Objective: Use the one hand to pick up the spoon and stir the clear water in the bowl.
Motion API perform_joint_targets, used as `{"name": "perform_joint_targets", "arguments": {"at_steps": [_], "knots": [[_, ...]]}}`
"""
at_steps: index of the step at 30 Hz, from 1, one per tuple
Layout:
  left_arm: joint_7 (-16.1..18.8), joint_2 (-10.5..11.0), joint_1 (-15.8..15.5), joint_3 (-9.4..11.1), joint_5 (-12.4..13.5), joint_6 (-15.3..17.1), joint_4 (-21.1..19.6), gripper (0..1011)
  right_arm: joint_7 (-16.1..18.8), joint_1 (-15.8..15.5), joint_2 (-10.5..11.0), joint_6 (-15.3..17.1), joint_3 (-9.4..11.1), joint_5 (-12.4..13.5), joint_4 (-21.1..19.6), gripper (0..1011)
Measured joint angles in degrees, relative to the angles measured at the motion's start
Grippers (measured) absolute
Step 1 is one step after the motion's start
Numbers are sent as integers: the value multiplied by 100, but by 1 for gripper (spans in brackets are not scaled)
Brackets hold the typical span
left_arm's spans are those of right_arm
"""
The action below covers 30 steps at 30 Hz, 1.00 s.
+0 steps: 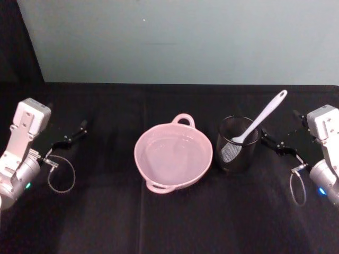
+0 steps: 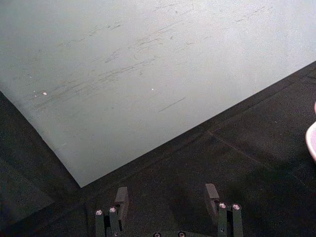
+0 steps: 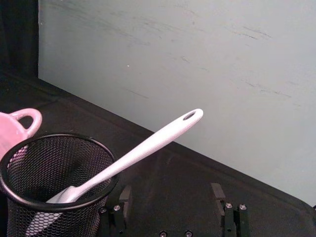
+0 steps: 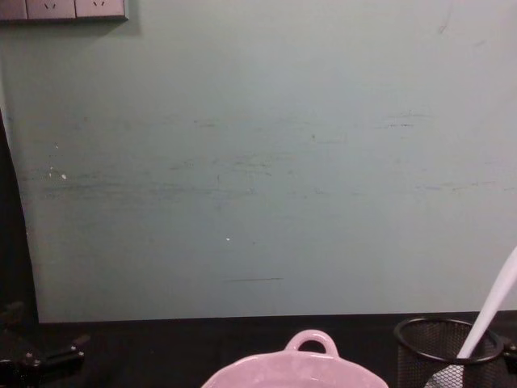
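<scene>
Close to the robot, the black tablecloth [image 1: 106, 222] lay bare. Out at its left side sat the left gripper [image 1: 71, 135], with its jaws wide apart and nothing in them. Out at the right side sat the right gripper [image 1: 278, 145], jaws wide apart too and holding nothing.

Between them stood the pink bowl [image 1: 136, 153] with clear water [image 1: 175, 153] in it, flat and calm. Just beside the bowl, on its right, stood a black wire mesh cup [image 1: 237, 159]. The white spoon [image 1: 259, 120] stood in that cup, blade down, with its long handle leaning up toward the right.

I think the job had not begun. The spoon had yet to be grabbed, lifted out, dipped in the water and stirred around. The right gripper looked nearest to it.

Behind the table rose a pale green wall [image 1: 185, 37] with thin scratches, and some wall sockets [image 4: 65, 8] high up.
</scene>
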Motion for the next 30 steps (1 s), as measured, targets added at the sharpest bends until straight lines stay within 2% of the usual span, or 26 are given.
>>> {"name": "perform_joint_targets", "arguments": {"at_steps": [25, 30], "knots": [[0, 0, 0, 0, 0, 0, 0, 1011, 0, 0, 0, 0, 0, 0, 0, 1002], [0, 0, 0, 0, 0, 0, 0, 1011, -90, -243, 77, 42, 123, -99, -272, 1003]]}}
